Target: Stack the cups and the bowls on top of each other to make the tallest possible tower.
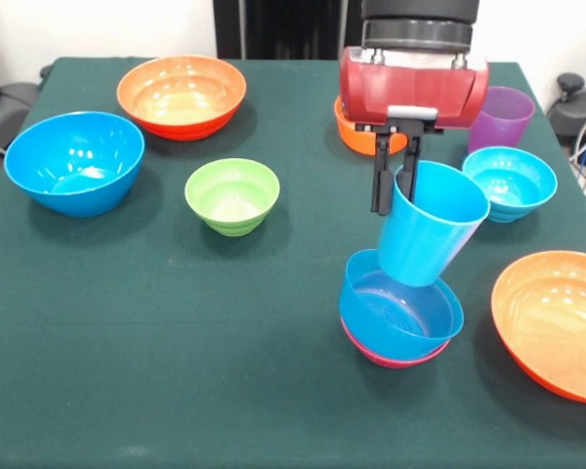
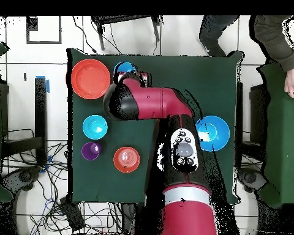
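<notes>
A: So, the surface first: a dark green cloth covers the table (image 1: 176, 391), and the overhead view shows pale floor tiles around it, with cables trailing off one edge and a person's sleeve and hand (image 2: 293, 82) at a side bench.

B: Take the green bowl (image 1: 231, 194) as the marker. What sits to its left?

A: A large blue bowl (image 1: 74, 161), well apart from it. Behind the green bowl, toward the far edge, is an orange bowl (image 1: 182, 95).

B: And to its right?

A: The tower (image 1: 400, 318): a blue bowl nested in a pink bowl (image 1: 391, 358), of which only the rim shows. Farther right stand a small cyan bowl (image 1: 509, 182), a purple cup (image 1: 500, 118) behind that, and another orange bowl (image 1: 555, 320) at the table's edge. One more orange bowl (image 1: 356, 135) is partly hidden behind the arm.

B: The claw?

A: The gripper (image 1: 396, 171) pinches the rim of the light blue cup (image 1: 430, 225), one finger inside, one outside. The cup is tilted, its base at the tower's blue bowl; whether it touches, I cannot tell.
</notes>
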Robot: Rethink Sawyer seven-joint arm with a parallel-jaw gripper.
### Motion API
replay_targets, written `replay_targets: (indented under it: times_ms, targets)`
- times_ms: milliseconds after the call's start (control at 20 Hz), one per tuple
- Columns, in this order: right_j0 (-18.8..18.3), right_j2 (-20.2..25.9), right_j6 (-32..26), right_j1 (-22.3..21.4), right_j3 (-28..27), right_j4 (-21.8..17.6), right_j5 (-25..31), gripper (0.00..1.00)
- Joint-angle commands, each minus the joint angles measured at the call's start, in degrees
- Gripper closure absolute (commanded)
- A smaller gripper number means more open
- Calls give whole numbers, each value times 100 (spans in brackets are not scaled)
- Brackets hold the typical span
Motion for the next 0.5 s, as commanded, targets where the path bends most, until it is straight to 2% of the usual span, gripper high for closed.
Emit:
replay_targets:
  times_ms: [50, 500]
  targets:
    - [141, 262, 230, 378, -162, -317, -17, 100]
    - [129, 263, 196, 366, -159, -325, -6, 100]
